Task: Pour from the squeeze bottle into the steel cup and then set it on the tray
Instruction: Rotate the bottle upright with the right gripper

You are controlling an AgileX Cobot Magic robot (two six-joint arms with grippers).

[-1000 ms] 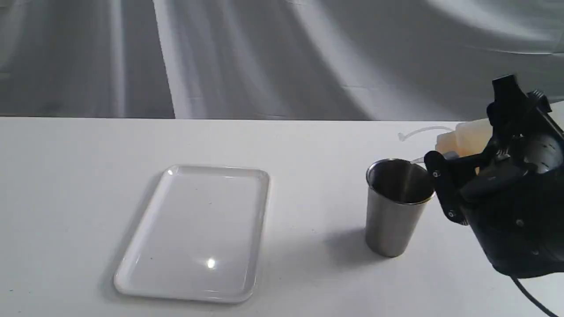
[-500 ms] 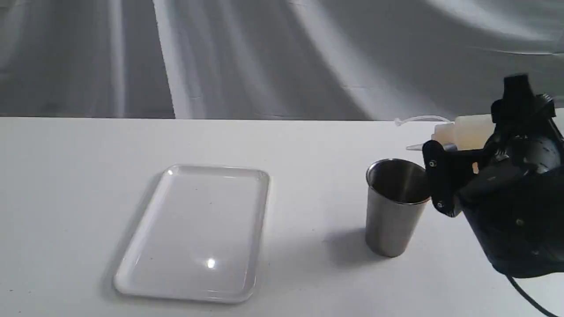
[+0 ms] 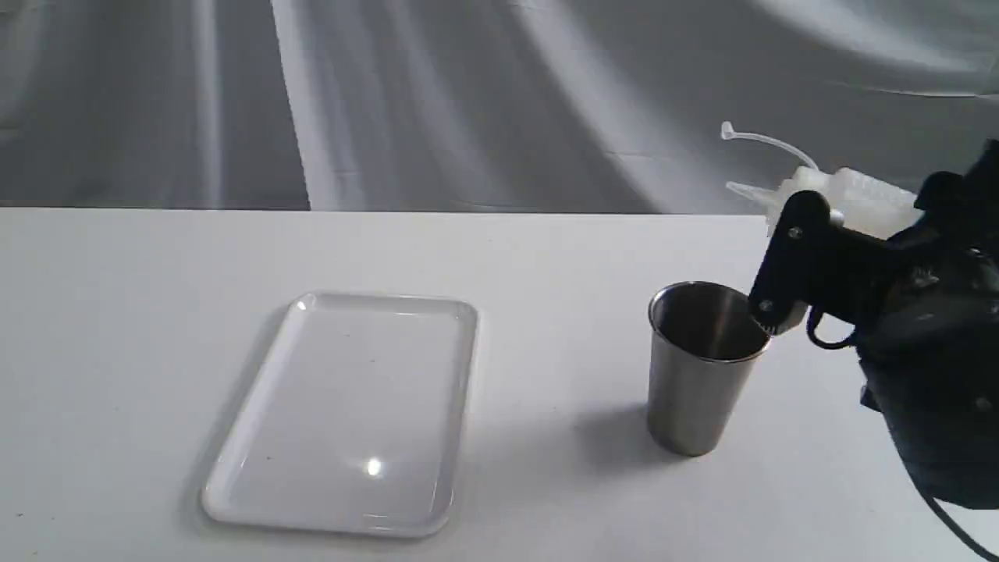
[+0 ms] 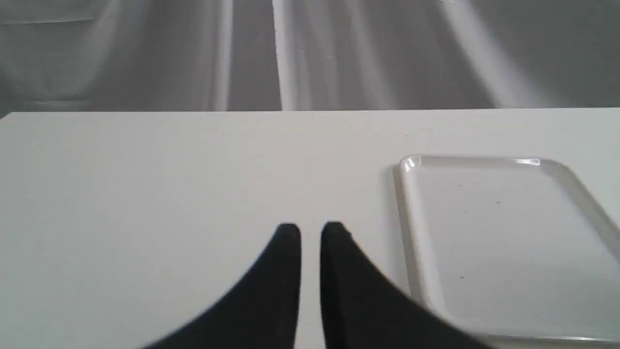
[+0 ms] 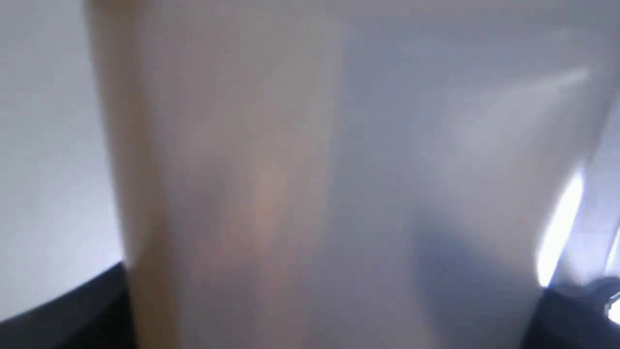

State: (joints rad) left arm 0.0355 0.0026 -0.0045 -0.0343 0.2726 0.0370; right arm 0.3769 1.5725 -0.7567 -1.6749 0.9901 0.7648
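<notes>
My right gripper [image 3: 812, 226] hangs up and to the right of the cup [image 3: 698, 375]. Its jaws are clamped wide around the bottle [image 3: 858, 201], which lies tipped almost level in the air, nozzle pointing left and clear of the cup's rim. My left gripper [image 4: 310, 232] hovers well above the table [image 4: 145, 194] off to the left of the tray [image 4: 508, 232], jaws almost touching and empty. I count one bottle, one upright cup and one tray, cup and tray well apart.

white table [image 3: 117, 351]; on it the tray [image 3: 351, 406] and steel cup [image 3: 695, 398]
</notes>
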